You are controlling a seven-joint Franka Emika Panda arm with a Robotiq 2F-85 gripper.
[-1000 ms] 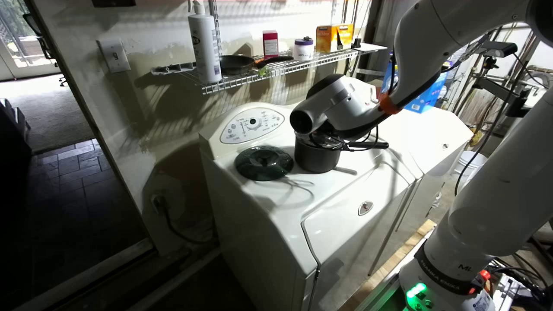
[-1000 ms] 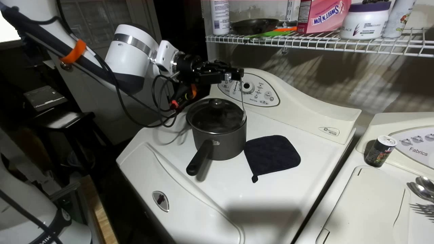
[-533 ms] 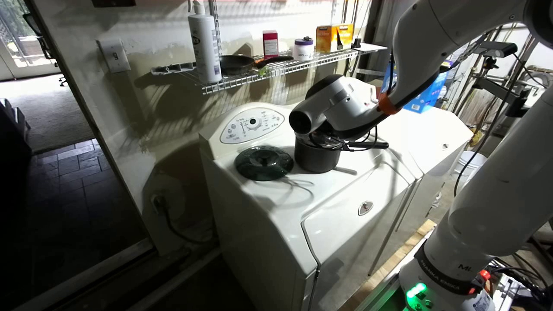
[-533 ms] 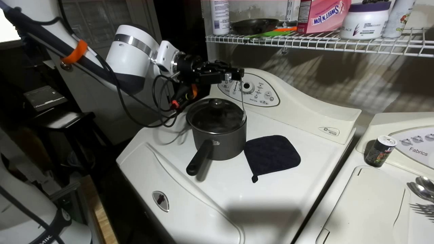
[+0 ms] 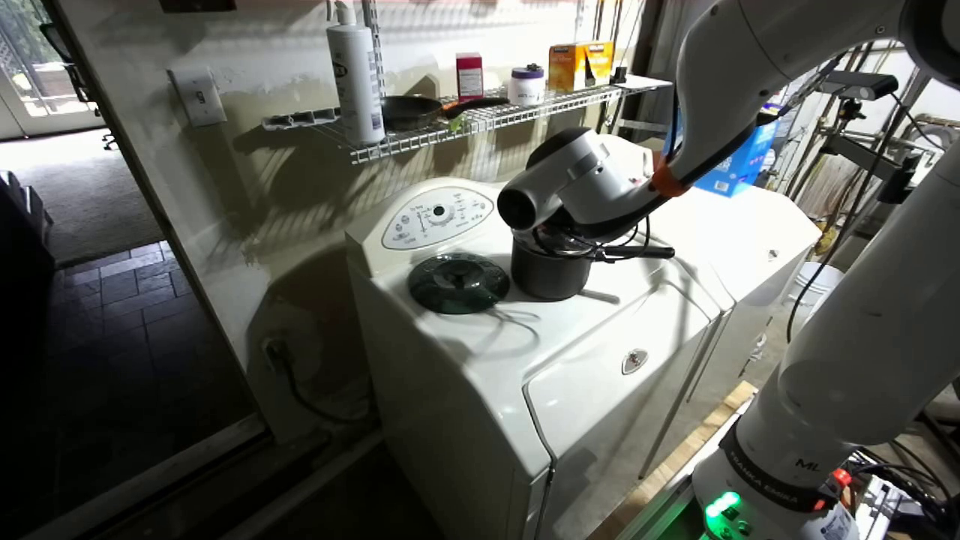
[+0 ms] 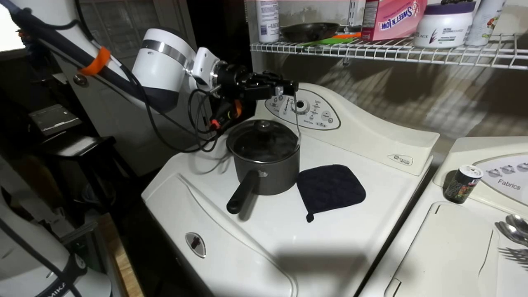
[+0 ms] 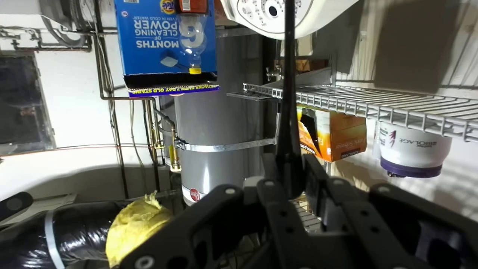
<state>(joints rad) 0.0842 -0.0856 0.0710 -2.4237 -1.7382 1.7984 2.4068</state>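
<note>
My gripper (image 6: 293, 87) is shut on a thin utensil (image 6: 297, 119) and holds it pointing down above the white washer top. In the wrist view, which stands upside down, the utensil's dark shaft (image 7: 288, 93) runs between the fingertips (image 7: 289, 170). Its lower end appears at the rim of a grey pot (image 6: 268, 177); I cannot tell whether they touch. The pot has a black handle and what looks like a glass lid (image 6: 264, 142) with a knob. In an exterior view the arm hides the gripper over the pot (image 5: 550, 276). A dark shiny disc (image 5: 459, 283) lies beside the pot.
A dark pot holder (image 6: 331, 187) lies by the pot. A wire shelf (image 6: 392, 51) with a pan (image 6: 309, 31), boxes and bottles hangs above the control panel (image 6: 326, 117). A small can (image 6: 463, 185), spoons (image 6: 513, 231) and forks (image 6: 515, 255) are on the neighbouring machine.
The arm and gripper have shifted slightly toward the control panel side, carrying the utensil with them. The pot, lid and pot holder have not moved.
</note>
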